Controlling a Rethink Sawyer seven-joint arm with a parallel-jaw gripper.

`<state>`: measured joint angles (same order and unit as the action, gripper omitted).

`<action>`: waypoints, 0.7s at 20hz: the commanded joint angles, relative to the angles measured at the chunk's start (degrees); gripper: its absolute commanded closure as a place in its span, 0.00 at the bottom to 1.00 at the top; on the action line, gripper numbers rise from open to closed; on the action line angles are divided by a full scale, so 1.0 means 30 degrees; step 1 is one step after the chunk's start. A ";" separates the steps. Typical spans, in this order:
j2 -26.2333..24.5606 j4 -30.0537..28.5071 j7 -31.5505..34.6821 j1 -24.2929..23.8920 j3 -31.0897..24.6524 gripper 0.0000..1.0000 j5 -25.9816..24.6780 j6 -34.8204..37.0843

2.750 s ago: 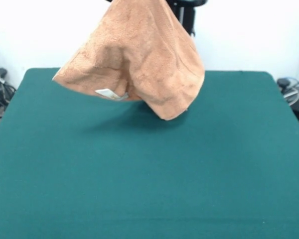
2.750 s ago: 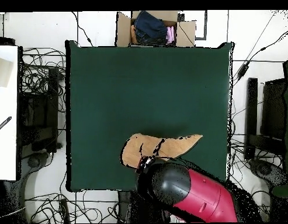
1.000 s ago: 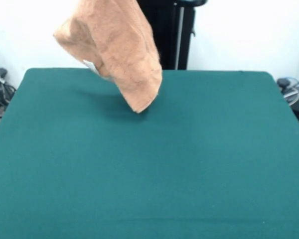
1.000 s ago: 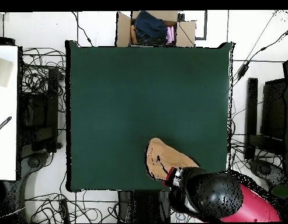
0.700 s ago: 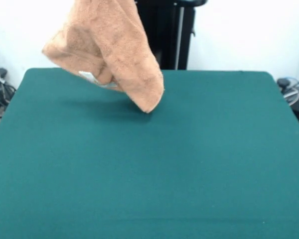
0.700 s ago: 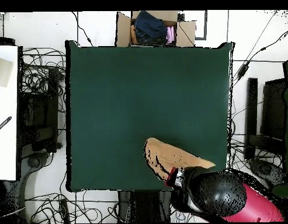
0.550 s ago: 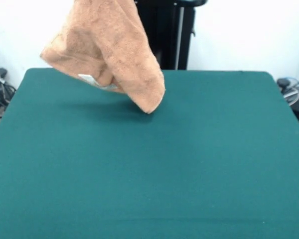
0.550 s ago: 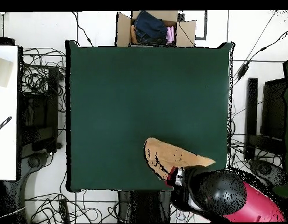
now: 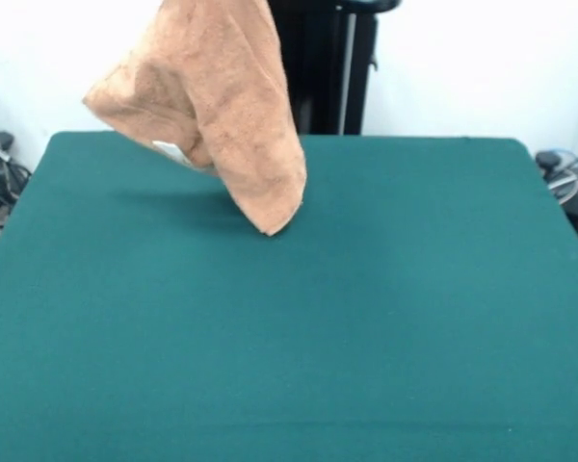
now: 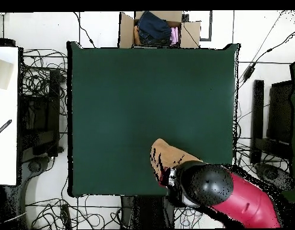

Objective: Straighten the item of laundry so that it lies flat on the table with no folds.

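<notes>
One orange-tan terry towel (image 9: pixel 222 96) hangs bunched above the green surface (image 9: pixel 366 308), one white label (image 9: pixel 170 150) showing; the claw is closed on it.

Front view: you look across the table (image 9: pixel 366 318) toward the pedestal (image 9: pixel 323 67) at top centre, close in | Overhead view: you look straight down from high up, the arm (image 10: pixel 233 194) at lower right | Shared: the table, with the towel (image 9: pixel 222 106) hanging over it.
</notes>
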<state>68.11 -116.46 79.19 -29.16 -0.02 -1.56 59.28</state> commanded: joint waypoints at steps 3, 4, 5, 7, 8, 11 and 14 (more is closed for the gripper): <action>-0.1695 -0.1629 0.0962 0.2054 -0.1750 1.00 -0.0713 -0.1754; -0.1837 -0.1644 0.1087 0.2212 -0.1739 1.00 -0.0708 -0.2039; -0.1983 -0.1651 0.1267 0.2389 -0.1676 1.00 -0.0671 -0.2132; -0.2215 -0.1563 0.1493 0.2739 -0.1594 1.00 -0.0661 -0.2387; -0.2333 -0.1443 0.1671 0.2932 -0.1538 1.00 -0.0674 -0.2384; -0.2718 -0.1038 0.1868 0.3320 -0.1448 1.00 -0.0731 -0.2387; -0.3491 -0.0502 0.2085 0.3604 -0.1580 1.00 -0.0681 -0.2376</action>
<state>63.62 -116.37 79.19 -20.67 -0.26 -1.54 56.38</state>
